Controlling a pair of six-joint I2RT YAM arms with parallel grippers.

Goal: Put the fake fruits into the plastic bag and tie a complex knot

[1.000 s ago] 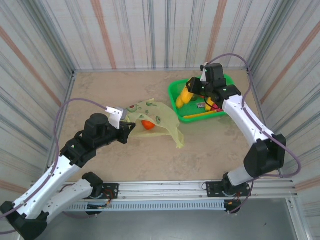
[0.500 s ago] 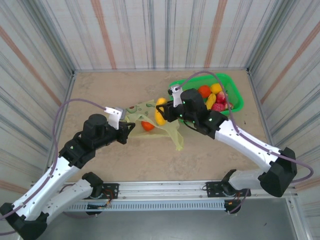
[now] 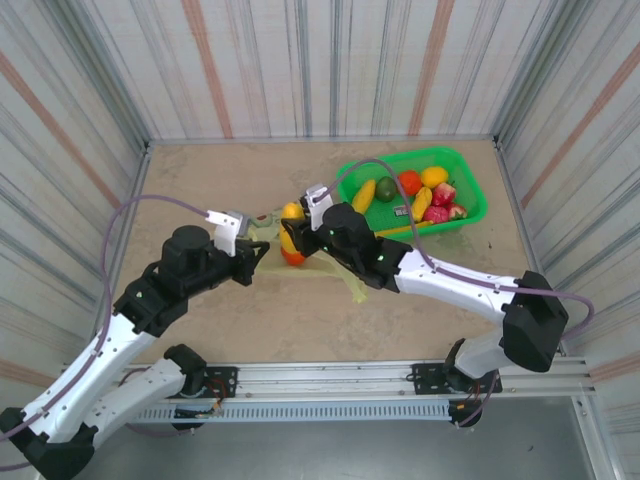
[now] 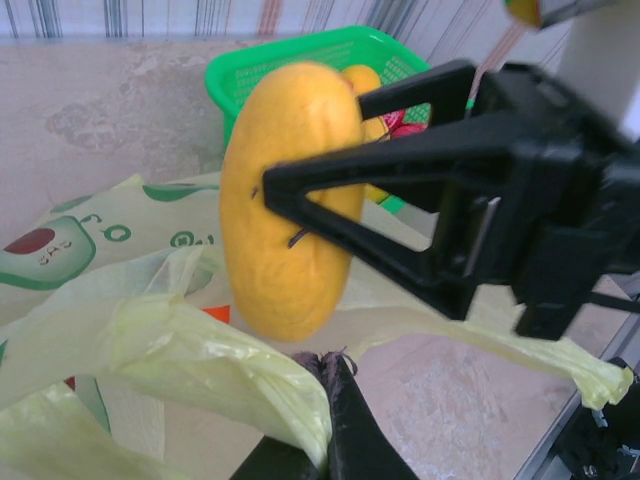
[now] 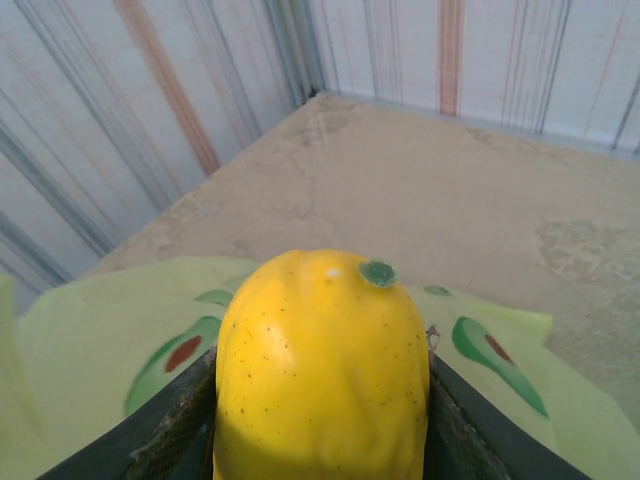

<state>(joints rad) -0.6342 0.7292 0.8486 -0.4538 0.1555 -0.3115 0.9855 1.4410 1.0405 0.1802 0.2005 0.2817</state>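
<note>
Only the pincers on the left arm are clenched. The left gripper (image 3: 258,254) is pinched tight on a gathered fold of the plastic bag (image 3: 352,272) at the bag's left edge, and in the left wrist view the crinkled pale yellow-green film bunches into its closed tips. The right gripper (image 3: 291,232) grasps a yellow fruit (image 4: 290,200) across its middle, one black finger (image 4: 340,170) on each side. It holds the fruit upright just above the bag's open mouth, but whether the fruit's lower end touches the film cannot be told. An orange fruit (image 3: 293,257) sits in the bag directly beneath the yellow one. The other fake fruits (image 3: 420,195) lie in a green basket (image 3: 474,182) beyond the bag's right side, apart from it.
</note>
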